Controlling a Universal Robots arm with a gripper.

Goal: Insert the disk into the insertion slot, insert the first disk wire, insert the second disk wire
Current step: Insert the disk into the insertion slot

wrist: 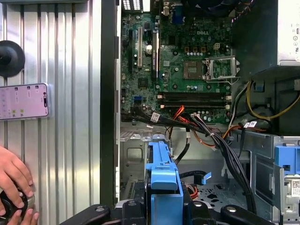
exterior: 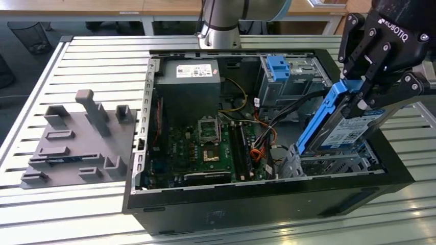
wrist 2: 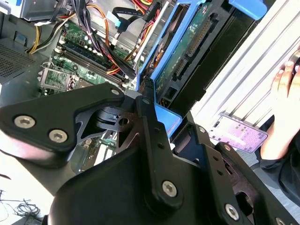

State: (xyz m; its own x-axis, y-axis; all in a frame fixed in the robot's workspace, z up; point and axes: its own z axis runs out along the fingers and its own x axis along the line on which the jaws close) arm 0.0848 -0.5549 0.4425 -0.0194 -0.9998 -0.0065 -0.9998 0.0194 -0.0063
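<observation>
- Currently the gripper (exterior: pixel 373 99) is clamped on the disk (exterior: pixel 335 132), its fingers closed on the upper end of the blue carrier.
- The disk hangs tilted beneath the gripper.
- The disk's lower end sits at the top of the insertion slot (exterior: pixel 334 164), directly below the gripper; contact is unclear.

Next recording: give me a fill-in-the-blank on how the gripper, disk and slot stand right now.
1. The gripper is ____ on the disk.
2. The disk's plastic carrier is ____ in colour.
3. The disk hangs ____, neither flat nor upright, by the insertion slot.
4. The grey fixture plate lies on the exterior view's ____ of the computer case.
Missing words: shut; blue; tilted; left.
</observation>
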